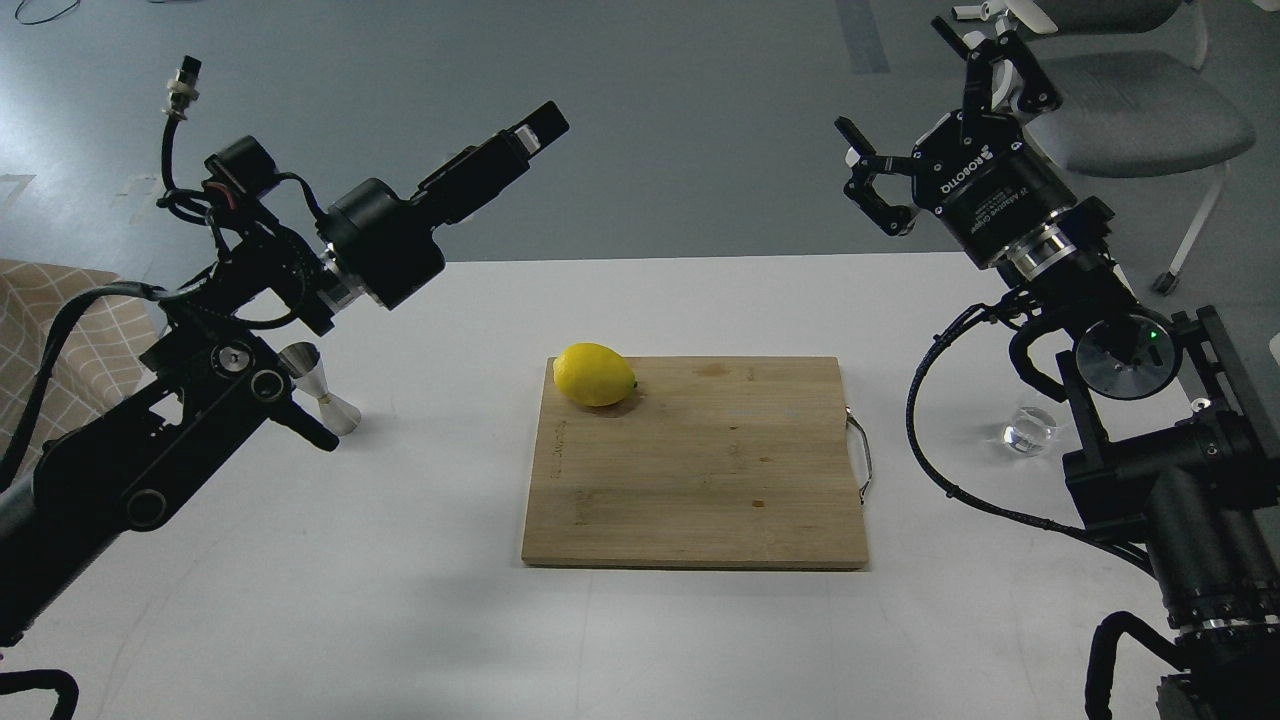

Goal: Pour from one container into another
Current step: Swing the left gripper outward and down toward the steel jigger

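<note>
The small clear glass cup (1030, 428) stands on the white table (420, 600) at the right, just left of my right arm's lower links. The steel hourglass jigger (322, 390) stands upright at the table's left, partly behind my left arm. My left gripper (527, 124) is raised above the table's far edge and seen side-on, so its fingers overlap into one line; nothing shows in it. My right gripper (892, 72) is held high at the far right, open and empty, well above the cup.
A wooden cutting board (700, 470) with a metal handle lies mid-table, a yellow lemon (595, 374) on its far left corner. A grey chair (1140, 110) stands behind the right arm. Checked fabric (60, 330) lies off the table's left edge.
</note>
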Motion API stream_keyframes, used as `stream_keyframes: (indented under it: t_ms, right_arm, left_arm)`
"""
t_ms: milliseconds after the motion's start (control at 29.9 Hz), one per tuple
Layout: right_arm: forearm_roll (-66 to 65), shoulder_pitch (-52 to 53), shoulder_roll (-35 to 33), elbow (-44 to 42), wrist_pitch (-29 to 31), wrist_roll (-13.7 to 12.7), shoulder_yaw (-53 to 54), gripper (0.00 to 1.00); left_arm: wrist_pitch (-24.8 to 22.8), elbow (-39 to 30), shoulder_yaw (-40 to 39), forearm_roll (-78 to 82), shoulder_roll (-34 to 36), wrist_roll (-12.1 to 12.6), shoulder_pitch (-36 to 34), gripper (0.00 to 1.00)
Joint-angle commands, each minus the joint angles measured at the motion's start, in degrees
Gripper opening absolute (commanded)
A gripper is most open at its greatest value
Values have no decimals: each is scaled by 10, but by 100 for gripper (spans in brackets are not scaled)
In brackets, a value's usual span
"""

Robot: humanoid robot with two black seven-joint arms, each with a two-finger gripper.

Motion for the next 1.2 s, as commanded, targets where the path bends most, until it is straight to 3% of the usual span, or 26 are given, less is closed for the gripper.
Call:
stream_keyframes:
  t_ms: [0, 334, 602, 702, 836, 1170]
  right_arm:
    - [0, -1, 0, 0, 0, 0, 0, 100]
    - [0, -6, 0, 1, 0, 0, 0, 100]
    - [0, -3, 0, 0, 0, 0, 0, 100]
    - [0, -1, 0, 1, 0, 0, 0, 100]
    - [0, -1, 0, 1, 0, 0, 0, 100]
    - [0, -1, 0, 1, 0, 0, 0, 100]
  left_arm:
    - [65, -3, 25, 72, 22, -3, 3, 97]
    - [139, -23, 46, 260, 147, -8, 47, 96]
    - [204, -25, 47, 267, 274, -24, 110, 96]
    - [253, -24, 45, 265, 311, -33, 149, 96]
    - [300, -18, 44, 262, 320, -35, 214, 96]
    - [302, 16, 44, 202, 314, -35, 300, 97]
